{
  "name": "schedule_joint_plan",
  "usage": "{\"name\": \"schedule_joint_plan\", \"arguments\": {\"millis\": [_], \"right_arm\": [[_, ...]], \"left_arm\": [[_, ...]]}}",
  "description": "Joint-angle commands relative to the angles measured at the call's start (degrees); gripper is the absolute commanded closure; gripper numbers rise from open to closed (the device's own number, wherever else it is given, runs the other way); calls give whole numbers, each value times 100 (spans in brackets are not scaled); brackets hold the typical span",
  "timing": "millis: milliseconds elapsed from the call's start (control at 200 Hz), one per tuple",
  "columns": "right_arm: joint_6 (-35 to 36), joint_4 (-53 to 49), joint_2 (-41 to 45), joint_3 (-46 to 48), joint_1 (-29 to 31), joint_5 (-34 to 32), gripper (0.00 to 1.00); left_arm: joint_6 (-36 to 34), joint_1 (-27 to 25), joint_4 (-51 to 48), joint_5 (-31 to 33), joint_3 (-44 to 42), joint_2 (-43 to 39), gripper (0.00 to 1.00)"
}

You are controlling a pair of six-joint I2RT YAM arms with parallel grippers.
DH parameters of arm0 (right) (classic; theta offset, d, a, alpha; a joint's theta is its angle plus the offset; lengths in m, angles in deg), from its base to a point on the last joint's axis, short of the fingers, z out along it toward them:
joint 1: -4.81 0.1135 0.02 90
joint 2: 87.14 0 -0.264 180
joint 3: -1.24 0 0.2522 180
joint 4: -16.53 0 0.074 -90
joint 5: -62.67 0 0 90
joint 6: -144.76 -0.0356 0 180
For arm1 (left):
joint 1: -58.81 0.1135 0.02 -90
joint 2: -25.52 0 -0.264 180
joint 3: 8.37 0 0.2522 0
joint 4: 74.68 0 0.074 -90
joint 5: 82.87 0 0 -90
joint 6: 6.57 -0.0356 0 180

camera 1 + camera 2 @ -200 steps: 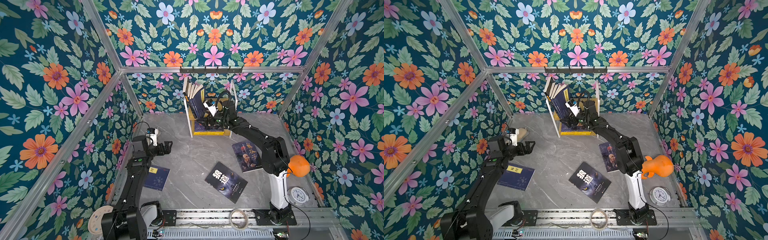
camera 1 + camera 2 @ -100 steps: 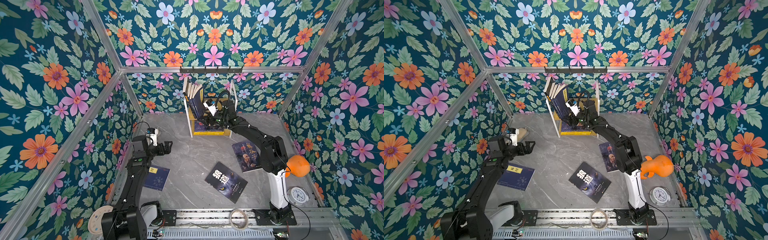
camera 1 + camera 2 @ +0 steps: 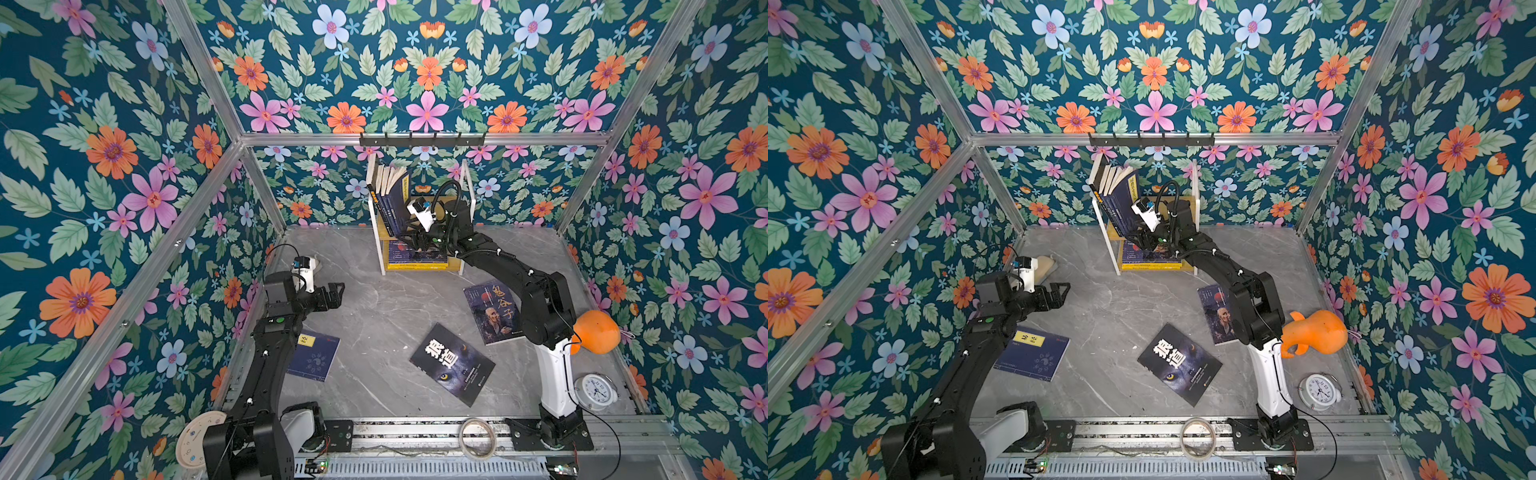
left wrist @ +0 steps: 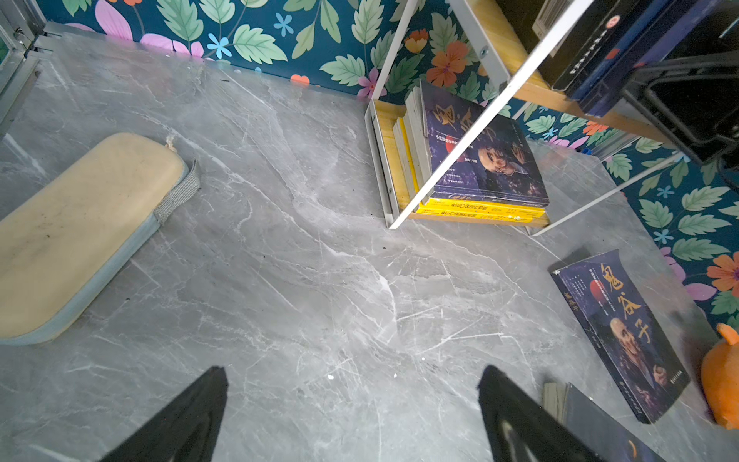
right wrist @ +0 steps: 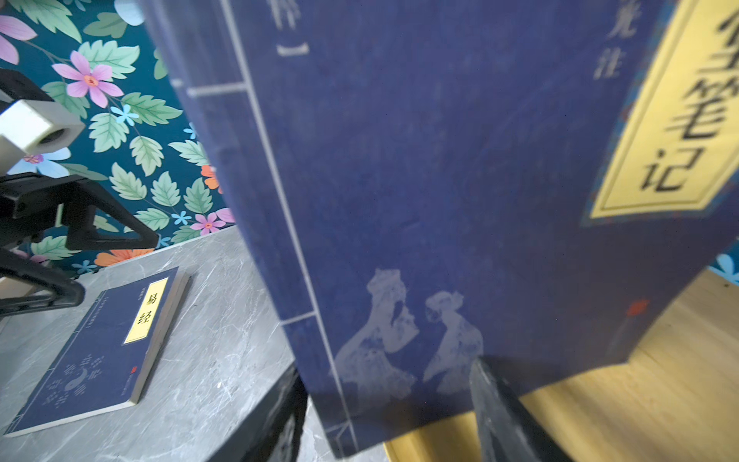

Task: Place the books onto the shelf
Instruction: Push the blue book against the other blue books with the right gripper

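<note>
Navy books (image 3: 390,199) lean on the top board of the shelf (image 3: 378,249), others stacked below; three loose books (image 3: 452,364) lie on the table (image 3: 374,316). We see the right gripper (image 5: 386,376) straddling the outermost book (image 5: 440,200), its grip unclear, and the left gripper (image 3: 336,296) spread wide above the table.

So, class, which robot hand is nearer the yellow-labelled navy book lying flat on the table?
Left. The left hand hovers just past the navy book, above the table; the right hand is across the table at the shelf.
</note>
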Motion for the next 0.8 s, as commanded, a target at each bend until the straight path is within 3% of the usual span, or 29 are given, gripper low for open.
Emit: {"name": "schedule_joint_plan", "arguments": {"millis": [0,275,455,665,795], "right_arm": [[110,82,-69,-133,-5,-48,37],[134,-41,-74,-226,-11,-13,37],[128,69,191,42,-5,29,32],[-43,393,1081,1015,12,-41,26],[-112,300,1788,1747,217,-486,24]], "left_arm": [[-33,9,167,-20,4,2,0],[-34,9,171,-20,-7,-8,0],[-34,10,171,-21,-2,-6,0],[-100,26,90,51,93,10,0],[-331,94,-259,304,408,51,0]]}}
